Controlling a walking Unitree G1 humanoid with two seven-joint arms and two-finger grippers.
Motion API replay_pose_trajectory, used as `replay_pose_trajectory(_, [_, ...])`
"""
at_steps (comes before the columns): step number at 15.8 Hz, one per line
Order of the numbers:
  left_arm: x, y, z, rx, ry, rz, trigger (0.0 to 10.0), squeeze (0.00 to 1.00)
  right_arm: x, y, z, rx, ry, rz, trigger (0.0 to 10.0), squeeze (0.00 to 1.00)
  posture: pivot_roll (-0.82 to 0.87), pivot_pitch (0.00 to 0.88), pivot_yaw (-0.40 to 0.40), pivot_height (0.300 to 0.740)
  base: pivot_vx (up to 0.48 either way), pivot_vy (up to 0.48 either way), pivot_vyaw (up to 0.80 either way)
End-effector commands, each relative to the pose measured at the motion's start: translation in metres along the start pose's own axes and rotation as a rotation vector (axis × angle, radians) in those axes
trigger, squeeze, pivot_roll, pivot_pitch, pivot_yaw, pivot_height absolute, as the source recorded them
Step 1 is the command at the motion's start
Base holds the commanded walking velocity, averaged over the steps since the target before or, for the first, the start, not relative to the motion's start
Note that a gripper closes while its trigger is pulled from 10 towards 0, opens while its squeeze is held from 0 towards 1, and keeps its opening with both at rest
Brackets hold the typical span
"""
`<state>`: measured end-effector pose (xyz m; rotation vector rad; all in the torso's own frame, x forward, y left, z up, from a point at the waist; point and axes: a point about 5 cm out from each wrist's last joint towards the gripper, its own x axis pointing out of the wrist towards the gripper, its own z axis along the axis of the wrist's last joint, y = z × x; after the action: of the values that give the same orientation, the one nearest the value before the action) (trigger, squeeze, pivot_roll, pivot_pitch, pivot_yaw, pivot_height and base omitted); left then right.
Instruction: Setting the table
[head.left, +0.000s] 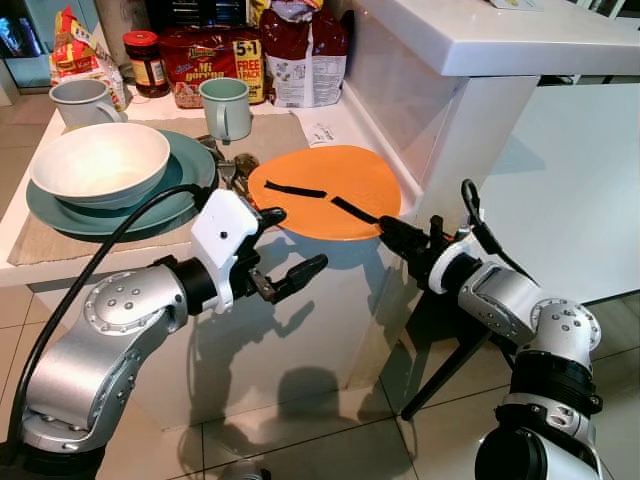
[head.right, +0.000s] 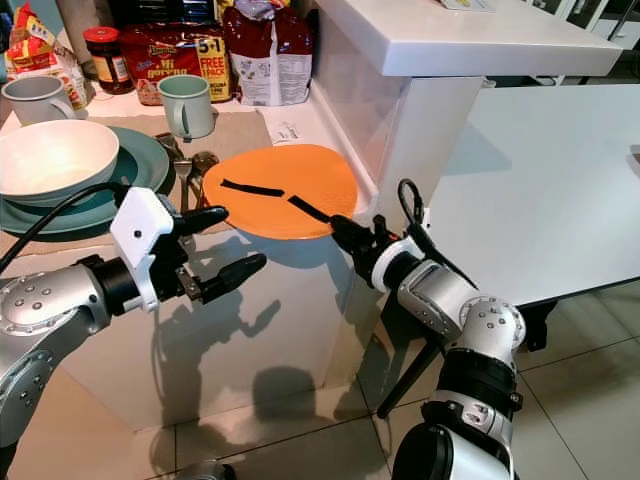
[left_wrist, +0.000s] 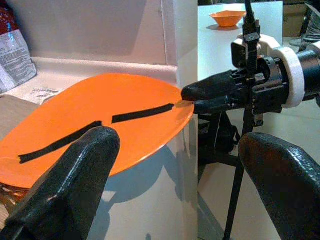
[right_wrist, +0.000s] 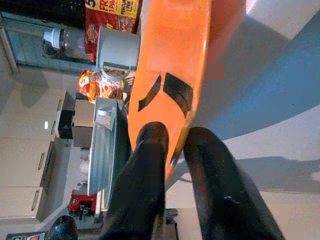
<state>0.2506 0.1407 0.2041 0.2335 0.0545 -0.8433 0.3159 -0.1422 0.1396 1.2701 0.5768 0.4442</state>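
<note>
An orange plate (head.left: 325, 190) with two black tape strips hangs over the front corner of the white counter (head.left: 330, 122). My right gripper (head.left: 392, 232) is shut on the plate's near right rim, one finger above and one below, as the right wrist view shows at the plate edge (right_wrist: 172, 150). My left gripper (head.left: 292, 242) stands open just in front of the plate's near left rim, its upper finger (head.left: 270, 215) at the rim and its lower finger (head.left: 300, 273) below the counter edge. In the left wrist view the left finger overlaps the plate (left_wrist: 110, 115) and the right finger is clear to the right of it.
A white bowl (head.left: 100, 160) sits on a teal plate (head.left: 190, 165) over a beige placemat (head.left: 60, 240). Two pale green mugs (head.left: 225, 105) (head.left: 85, 100), cutlery (head.left: 228, 168), a jar and food bags (head.left: 305, 50) stand behind. A white table (head.right: 540, 190) with an orange bowl (left_wrist: 227, 17) lies to the right.
</note>
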Motion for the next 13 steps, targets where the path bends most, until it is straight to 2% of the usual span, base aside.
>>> replay_pose_trajectory(1, [0.002, -0.002, 0.004, 0.014, -0.010, -0.009, 10.0, 0.00, -0.003, 0.002, 0.005, 0.005, -0.015, 0.010, 0.0, 0.00, 0.08, 0.000, -0.066, 0.740, 0.000, 0.000, 0.00])
replay_pose_trajectory(10, [0.001, 0.001, 0.004, 0.008, -0.007, 0.018, 10.0, 0.00, -0.005, 0.000, 0.005, 0.018, -0.035, 0.012, 0.0, 0.00, 0.07, 0.000, -0.061, 0.740, 0.000, 0.000, 0.00])
replay_pose_trajectory(13, [-0.003, 0.009, 0.009, -0.003, -0.046, 0.079, 10.0, 0.00, -0.014, 0.010, 0.010, -0.009, -0.078, 0.118, 0.0, 0.00, 0.08, 0.000, -0.065, 0.740, 0.000, 0.000, 0.00])
